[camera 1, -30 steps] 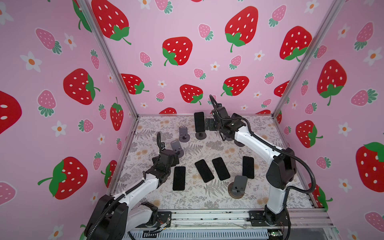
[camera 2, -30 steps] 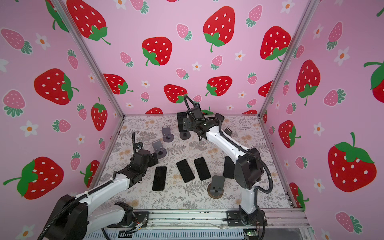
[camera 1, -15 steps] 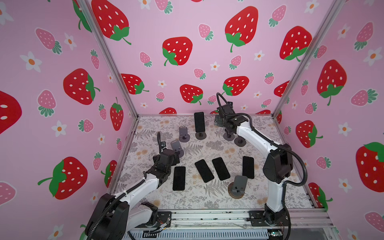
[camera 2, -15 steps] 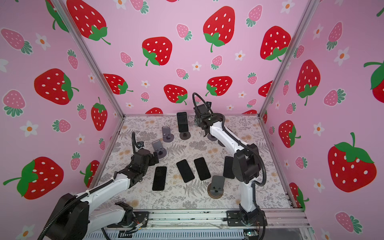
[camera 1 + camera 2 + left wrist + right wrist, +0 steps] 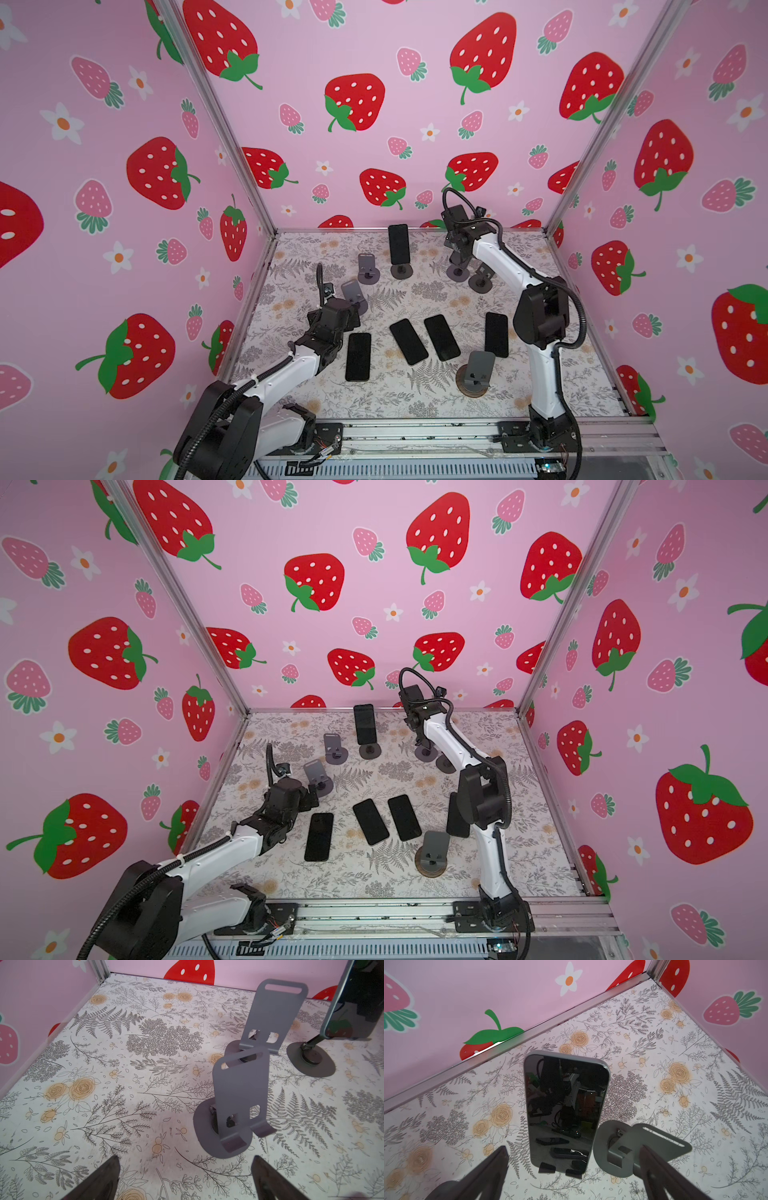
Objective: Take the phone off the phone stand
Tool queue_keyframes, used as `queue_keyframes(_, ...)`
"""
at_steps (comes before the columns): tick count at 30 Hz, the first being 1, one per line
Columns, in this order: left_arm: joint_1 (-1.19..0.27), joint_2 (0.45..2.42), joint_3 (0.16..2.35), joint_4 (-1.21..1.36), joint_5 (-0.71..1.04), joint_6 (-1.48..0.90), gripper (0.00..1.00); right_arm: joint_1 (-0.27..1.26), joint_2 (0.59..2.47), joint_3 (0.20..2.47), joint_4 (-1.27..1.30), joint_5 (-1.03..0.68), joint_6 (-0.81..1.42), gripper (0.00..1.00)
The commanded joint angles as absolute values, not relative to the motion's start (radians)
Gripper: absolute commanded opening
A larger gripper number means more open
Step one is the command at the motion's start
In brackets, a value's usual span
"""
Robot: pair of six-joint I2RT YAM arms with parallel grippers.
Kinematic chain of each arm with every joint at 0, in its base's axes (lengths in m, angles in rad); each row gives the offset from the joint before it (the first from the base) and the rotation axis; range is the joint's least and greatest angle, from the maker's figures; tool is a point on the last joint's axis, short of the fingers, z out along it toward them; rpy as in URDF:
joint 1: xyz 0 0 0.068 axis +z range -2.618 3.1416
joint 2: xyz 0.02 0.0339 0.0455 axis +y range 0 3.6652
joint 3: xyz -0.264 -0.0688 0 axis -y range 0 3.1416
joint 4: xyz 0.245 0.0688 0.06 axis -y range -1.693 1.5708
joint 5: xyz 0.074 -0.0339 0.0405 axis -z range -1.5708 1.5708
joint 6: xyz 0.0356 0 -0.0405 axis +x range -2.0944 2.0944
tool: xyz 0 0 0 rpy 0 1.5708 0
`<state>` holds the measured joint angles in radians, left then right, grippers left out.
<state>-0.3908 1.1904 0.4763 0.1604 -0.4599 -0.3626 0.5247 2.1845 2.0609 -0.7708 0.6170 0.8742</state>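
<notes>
**Location.** On the floral mat (image 5: 695, 1047), close to the back wall, the phone (image 5: 564, 1109) stands almost upright in its phone stand (image 5: 547, 1167). Its glass face is turned toward the right wrist camera. In both top views the right arm hides it. A second phone (image 5: 399, 245) stands on a separate stand further left.

**Handling, as judged.** The phone is a thin, rigid slab of moderate weight. The glossy glass and smooth rim make it slippery, and it is liable to crack if dropped. It rests on two small lips at the foot, so it should lift straight up. The best hold is across the two long edges, above the lips. A neighbouring empty stand (image 5: 633, 1147) sits just beside it and crowds one side.

**Pose.** The right arm reaches far back, wrist bent down over the stand. The right gripper (image 5: 573, 1148) has its fingers spread wide, still short of the phone and touching nothing. The left gripper (image 5: 185, 1158) is also spread and empty, low over the mat before a bare stand (image 5: 239, 1105).
</notes>
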Motion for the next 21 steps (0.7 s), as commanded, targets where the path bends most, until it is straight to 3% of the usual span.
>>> queue_keyframes(1,-0.388,1.18,0.481,0.165,-0.467,-0.357,0.99,0.51,2.2,2.111,-0.83,0.62,0.921,1.0)
queue_keyframes(21,-0.388,1.222,0.507,0.148,-0.445,-0.363,0.99,0.478,2.3,2.175,-0.746,0.595,0.847,1.0)
